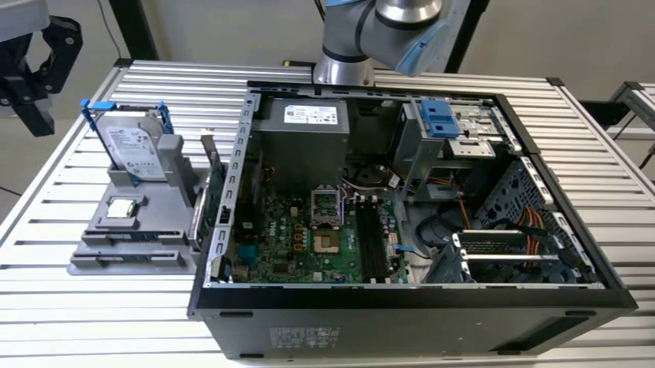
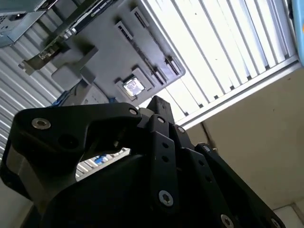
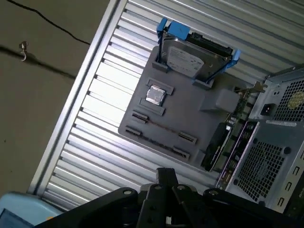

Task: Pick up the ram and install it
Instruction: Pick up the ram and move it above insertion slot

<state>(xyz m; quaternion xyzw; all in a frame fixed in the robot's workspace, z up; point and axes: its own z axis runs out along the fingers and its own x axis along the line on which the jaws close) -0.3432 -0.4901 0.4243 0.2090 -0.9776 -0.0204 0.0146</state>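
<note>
First wrist view — the ram [image 3: 161, 126] stands in the grey holder [image 3: 190, 118]: light, stiff, breakable — best pinched by its flat sides. The gripper [image 3: 167, 175] looks closed, empty.

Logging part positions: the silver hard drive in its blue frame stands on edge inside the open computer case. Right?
No, not inside it. The exterior view shows the hard drive standing on edge on the grey holder, outside the open computer case, to the exterior view's left of it.
</note>
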